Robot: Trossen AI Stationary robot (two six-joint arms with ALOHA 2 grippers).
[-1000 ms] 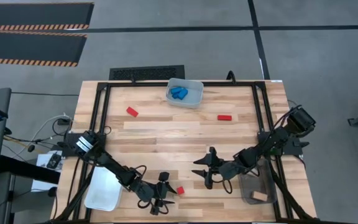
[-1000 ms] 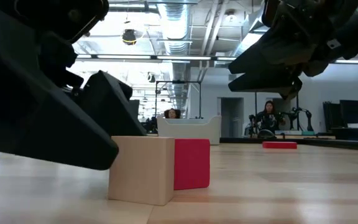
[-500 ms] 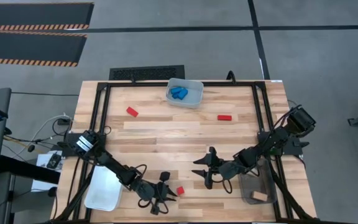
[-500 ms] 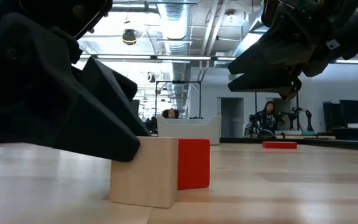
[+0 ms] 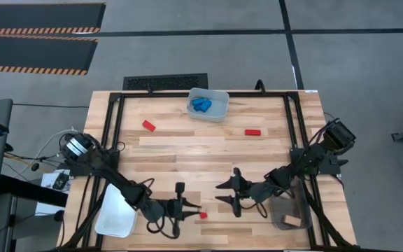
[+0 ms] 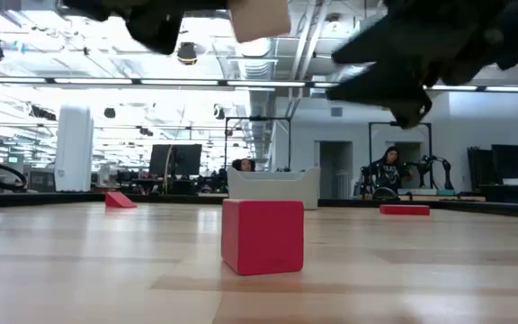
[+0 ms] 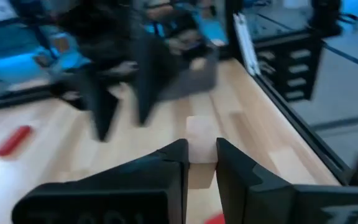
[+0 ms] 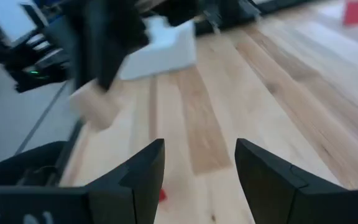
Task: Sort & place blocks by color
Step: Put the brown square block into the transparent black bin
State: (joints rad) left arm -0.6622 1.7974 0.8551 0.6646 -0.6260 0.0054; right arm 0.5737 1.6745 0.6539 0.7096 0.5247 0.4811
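A tan block (image 7: 202, 138) hangs above the table near its front edge, with my left gripper (image 7: 201, 163) shut on it; in the low view the tan block (image 6: 259, 16) shows high above a red cube (image 6: 262, 236). The red cube (image 5: 203, 215) rests flat on the table just beyond my left gripper (image 5: 187, 206). My right gripper (image 5: 224, 193) hovers open a little to the right, its fingers (image 8: 142, 168) wide apart around nothing. Two more red blocks (image 5: 149, 126) (image 5: 252, 131) lie farther back. Blue blocks (image 5: 201, 105) lie in a clear bin (image 5: 219, 112). My left gripper pinches the tan block by two opposite side faces (image 7: 191, 155) between its two fingers. The fingers come about level from the table's left. The block is lifted clear of the table, and most of it sticks out past the fingertips.
A white bin (image 5: 114, 213) stands at the front left. A grey bin (image 5: 285, 208) at the front right holds a tan block (image 5: 292, 220). A black frame (image 5: 117, 112) runs along the table's sides. The middle of the table is bare wood.
My left gripper has shut on the tan block that stood on the table against the red cube, then risen with it. The tan block is lifted clear and high. The red cube has stayed where it was.
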